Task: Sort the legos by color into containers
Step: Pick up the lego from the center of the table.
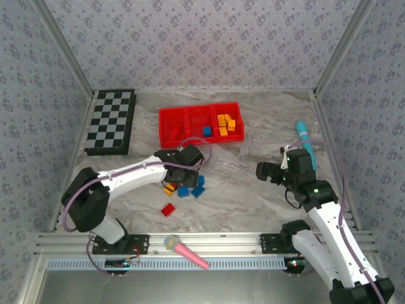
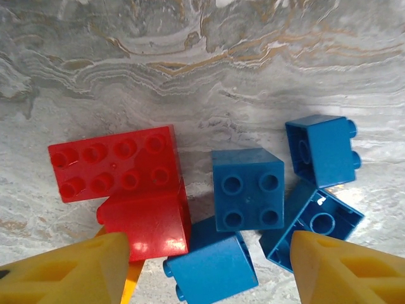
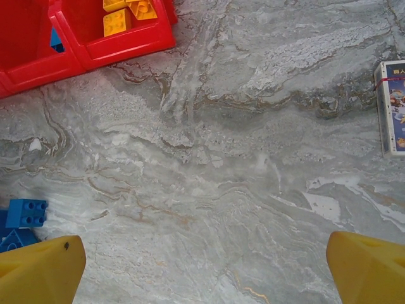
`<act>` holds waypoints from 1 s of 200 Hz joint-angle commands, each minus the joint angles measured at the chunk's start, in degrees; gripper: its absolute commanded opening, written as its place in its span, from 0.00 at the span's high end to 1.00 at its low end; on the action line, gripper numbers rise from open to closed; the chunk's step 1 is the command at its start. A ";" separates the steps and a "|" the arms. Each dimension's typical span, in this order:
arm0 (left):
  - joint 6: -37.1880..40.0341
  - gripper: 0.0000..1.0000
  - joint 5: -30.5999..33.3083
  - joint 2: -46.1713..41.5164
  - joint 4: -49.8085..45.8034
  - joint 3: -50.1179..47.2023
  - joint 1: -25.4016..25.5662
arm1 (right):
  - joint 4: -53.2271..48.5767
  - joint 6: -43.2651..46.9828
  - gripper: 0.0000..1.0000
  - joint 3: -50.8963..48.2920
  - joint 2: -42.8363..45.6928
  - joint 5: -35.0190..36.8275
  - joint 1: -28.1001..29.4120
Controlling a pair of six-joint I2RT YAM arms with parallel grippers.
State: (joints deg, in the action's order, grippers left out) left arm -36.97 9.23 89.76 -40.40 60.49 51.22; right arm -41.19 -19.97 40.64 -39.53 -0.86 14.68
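Observation:
The red tray (image 1: 169, 132) lies at the back of the table; its right container holds several orange legos (image 1: 225, 123) and the middle one a blue lego (image 1: 207, 131). My left gripper (image 1: 183, 175) hangs low over a cluster of loose legos. Seen from the left wrist, its yellow fingers (image 2: 76, 269) stand open either side of a blue lego (image 2: 212, 269) without touching it. A red lego (image 2: 120, 171) and more blue legos (image 2: 248, 189) lie just beyond. Another red lego (image 1: 168, 209) sits nearer. My right gripper (image 1: 269, 172) (image 3: 205, 266) is open over bare table.
A checkered board (image 1: 111, 121) lies at the back left. A teal microphone (image 1: 304, 136) rests at the right, and a pink one (image 1: 186, 251) on the front rail. A small printed box (image 3: 392, 107) sits at the right edge of the right wrist view.

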 commanded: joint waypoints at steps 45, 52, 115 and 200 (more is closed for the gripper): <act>-0.65 0.44 -3.18 4.33 1.15 3.02 0.07 | -0.90 -0.34 0.00 -0.35 0.18 0.03 0.45; -0.53 0.44 -3.20 4.46 1.15 3.35 0.07 | -0.85 -0.34 0.00 -0.31 0.15 0.01 0.51; 0.17 0.45 -2.85 6.98 1.12 5.99 0.02 | -0.73 -0.34 0.00 -0.37 0.06 0.24 0.46; -3.09 0.51 -3.30 9.56 4.99 3.82 -1.31 | -0.89 -0.32 0.00 -0.37 0.28 0.25 0.52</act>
State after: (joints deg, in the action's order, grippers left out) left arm -38.50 6.79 98.45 -36.75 65.04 50.68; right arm -41.21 -19.97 40.62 -39.53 -0.84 14.79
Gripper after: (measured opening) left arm 0.502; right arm 0.996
